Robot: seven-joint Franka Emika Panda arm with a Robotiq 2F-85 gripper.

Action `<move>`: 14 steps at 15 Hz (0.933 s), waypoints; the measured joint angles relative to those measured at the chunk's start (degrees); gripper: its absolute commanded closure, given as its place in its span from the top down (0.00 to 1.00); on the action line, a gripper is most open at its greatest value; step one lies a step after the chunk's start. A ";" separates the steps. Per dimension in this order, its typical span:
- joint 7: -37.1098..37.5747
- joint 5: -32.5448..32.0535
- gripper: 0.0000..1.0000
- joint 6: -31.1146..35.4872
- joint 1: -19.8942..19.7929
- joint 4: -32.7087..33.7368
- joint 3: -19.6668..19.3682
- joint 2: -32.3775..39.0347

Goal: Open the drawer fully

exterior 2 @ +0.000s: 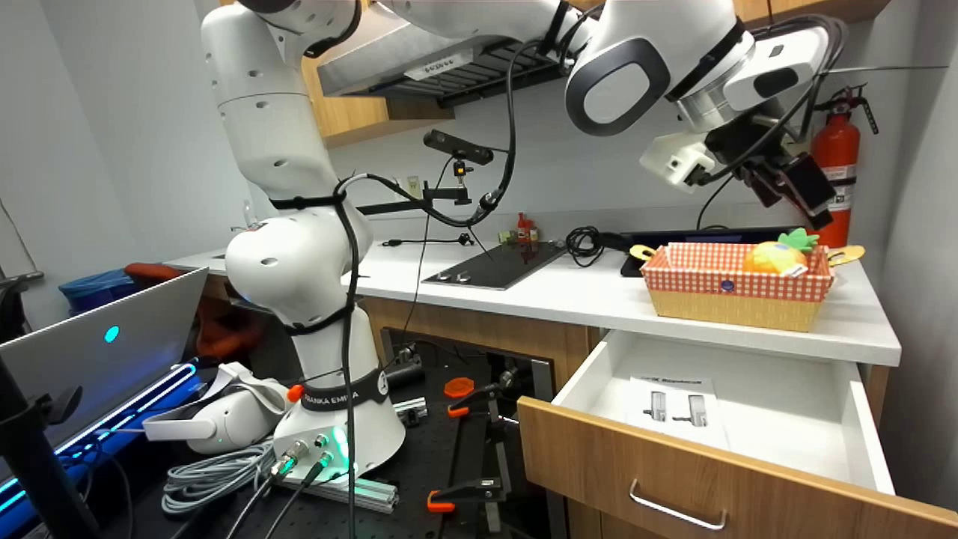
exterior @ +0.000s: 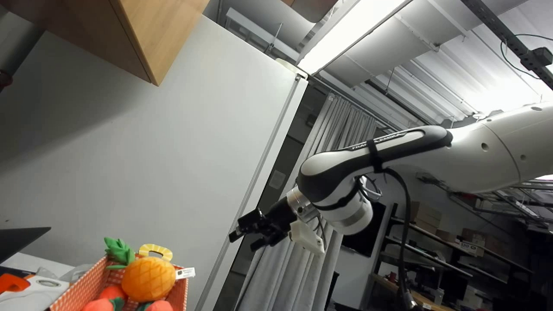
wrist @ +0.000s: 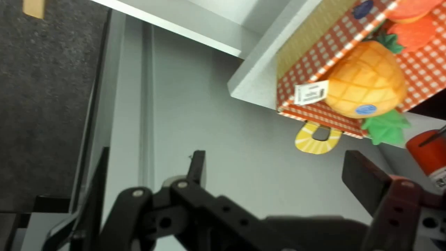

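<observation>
Drawer (exterior 2: 748, 486): sat under the right end of the white table (exterior 2: 591, 292), pulled well out toward the near side. A lot of its pale inside showed past the table's edge, so it looked pretty much fully out. Whether it was right at its stop, though, couldn't be told from these angles.
Handle (exterior 2: 677, 513): was a silver bar on the drawer's near face, nothing touching it.
Tool (wrist: 278, 170): had its fingers (wrist: 198, 167) spread wide, nothing held between them. It hung high up on the right, well apart from the handle and not touching the drawer.
Printed sheet (exterior 2: 677, 412): lay flat on the drawer's floor, left of the middle.
Basket (exterior 2: 737, 305): stood on the table at the right end, toy pineapple (exterior 2: 775, 258) poking out the top. Most likely just a bystander for this job.
Drawer pull: looked like the tail end of the task, mostly or maybe totally done. No pulling at that moment, since the tool wasn't on the handle.
Next move on the handle: basically none if the drawer was at its stop. If some travel was left, the tool probably needed to come down, nearer and a bit left, hook the bar and tug straight toward the near side, no twisting.
Basket's yellow loop (wrist: 315, 148): stuck out in the wrist view, so a lazy path down could've snagged it.
</observation>
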 measured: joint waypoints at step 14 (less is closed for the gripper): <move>-5.73 5.47 1.00 0.00 4.61 1.14 2.90 -1.13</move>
